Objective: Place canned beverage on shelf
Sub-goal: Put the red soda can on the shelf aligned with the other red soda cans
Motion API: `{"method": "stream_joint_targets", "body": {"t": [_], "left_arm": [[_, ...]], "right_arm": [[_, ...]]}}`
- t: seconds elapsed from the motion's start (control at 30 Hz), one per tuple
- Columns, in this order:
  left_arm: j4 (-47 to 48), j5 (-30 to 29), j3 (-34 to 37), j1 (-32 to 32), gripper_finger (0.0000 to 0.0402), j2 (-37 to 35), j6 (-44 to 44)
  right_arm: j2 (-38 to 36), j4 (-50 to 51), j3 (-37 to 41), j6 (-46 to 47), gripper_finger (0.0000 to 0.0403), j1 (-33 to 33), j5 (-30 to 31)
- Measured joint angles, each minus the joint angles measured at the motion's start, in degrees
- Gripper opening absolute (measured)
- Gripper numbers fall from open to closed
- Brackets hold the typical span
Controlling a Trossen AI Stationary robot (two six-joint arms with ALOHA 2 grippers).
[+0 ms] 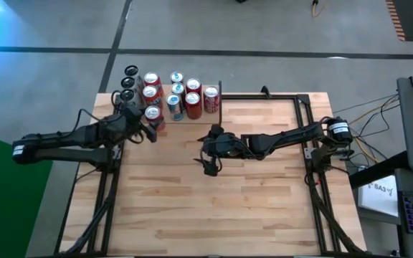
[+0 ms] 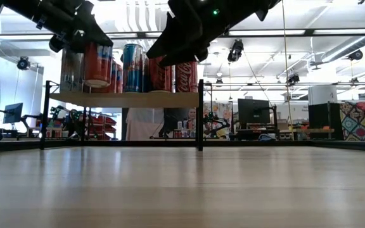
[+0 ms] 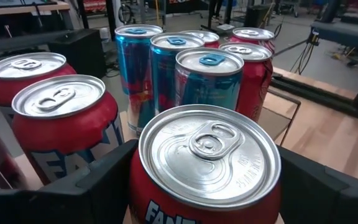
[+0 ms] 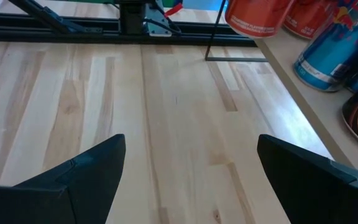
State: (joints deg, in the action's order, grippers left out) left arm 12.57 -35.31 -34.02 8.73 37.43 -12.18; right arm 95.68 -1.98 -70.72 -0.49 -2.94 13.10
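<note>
The canned beverage [image 3: 204, 165], a red can standing upright with its pull-tab lid facing up, sits between the dark fingers [image 3: 73, 186] of your left end effector [image 1: 151, 127] at the near left corner of the shelf [image 2: 125, 99]. The jaws stand wide on either side of it; from the wrist view you cannot tell whether they touch its wall. The low view suggests the can's base is at or just above the light wood board, though that is hard to settle. Your left arm is plainly the nearer one: the can lies straight ahead of its wrist, long axis vertical, so any retreat should run back along the arm's line, away from the cans behind.

Moving right, the shelf already carries a crowd: more red cans [image 3: 64, 118] beside yours and slim blue cans [image 3: 207, 87] just behind it, all upright and close together. The open bench [image 1: 264, 201] in front carries no cans.

Further right, your right end effector [image 1: 210, 161] hovers over the bench just short of the shelf's right end, jaws wide and empty.
</note>
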Motion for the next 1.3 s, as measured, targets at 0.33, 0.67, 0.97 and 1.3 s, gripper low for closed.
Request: {"method": "stream_joint_targets", "body": {"t": [0.33, 0.67, 0.97, 1.3], "left_arm": [[0.12, 1.93, 0.02, -0.16, 0.0300, -1.69, -2.60], [2.04, -1.27, 0.02, -1.76, 0.0294, -1.98, -10.01], [3.54, -6.18, -0.94, -7.44, 0.0293, -0.90, -16.38], [20.22, -23.04, -8.33, -18.99, 0.0292, 4.90, -34.27]], "right_arm": [[0.00, 0.17, 0.00, 0.43, 0.0354, -0.02, 0.00], [0.00, 0.28, 0.00, 1.11, 0.0354, -0.02, 0.00], [0.00, 0.00, 0.00, 1.52, 0.0354, -0.02, 0.02], [0.00, 0.11, 0.00, 0.89, 0.0354, 0.00, 0.00]]}}
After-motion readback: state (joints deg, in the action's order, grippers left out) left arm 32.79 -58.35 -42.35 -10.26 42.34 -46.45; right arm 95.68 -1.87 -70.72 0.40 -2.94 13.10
